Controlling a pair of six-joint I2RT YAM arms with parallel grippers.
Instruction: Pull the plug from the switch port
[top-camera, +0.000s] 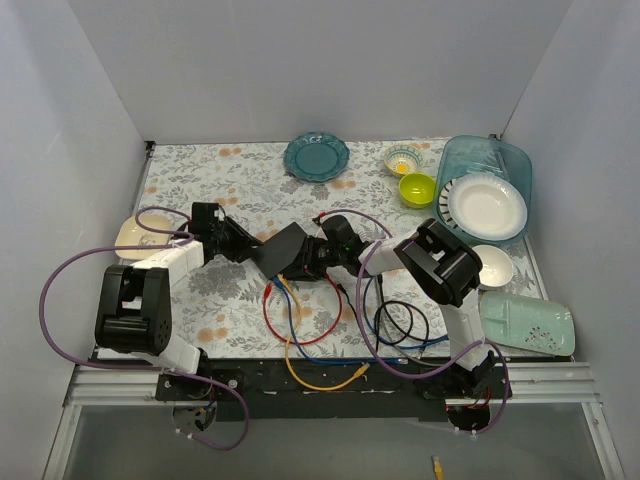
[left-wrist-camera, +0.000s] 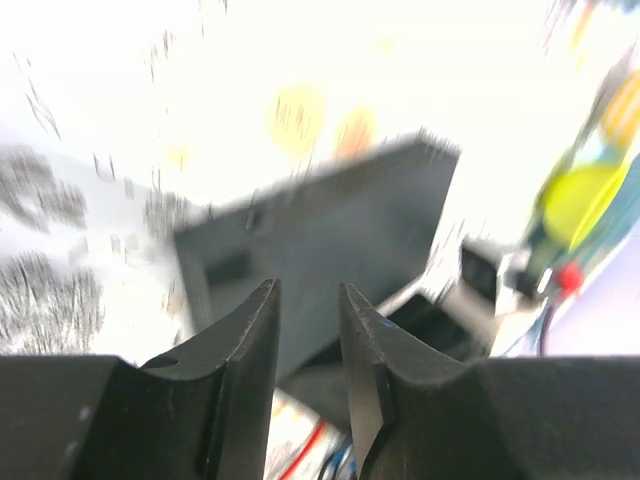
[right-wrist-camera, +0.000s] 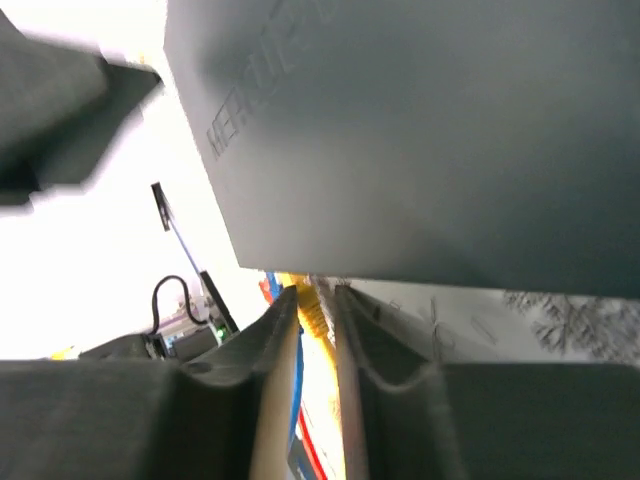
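The black switch box (top-camera: 283, 250) sits tilted at the table's middle, with yellow (top-camera: 310, 375), red (top-camera: 300, 325) and blue cables trailing from its near edge. My right gripper (top-camera: 318, 258) is at the box's right near corner. In the right wrist view its fingers (right-wrist-camera: 315, 290) are slightly apart, with the yellow plug (right-wrist-camera: 312, 310) showing between them just under the box's edge (right-wrist-camera: 420, 130). The port itself is hidden. My left gripper (top-camera: 243, 250) is at the box's left end. In the blurred left wrist view its fingers (left-wrist-camera: 307, 288) stand a narrow gap apart, empty, with the box (left-wrist-camera: 340, 225) beyond them.
A teal plate (top-camera: 316, 156), a small bowl (top-camera: 402, 158) and a green bowl (top-camera: 417, 188) stand at the back. A clear bin with a white plate (top-camera: 487, 195), a white bowl (top-camera: 492, 265) and a pale green tray (top-camera: 525, 322) are at the right. A cream plate (top-camera: 135, 235) lies at the left.
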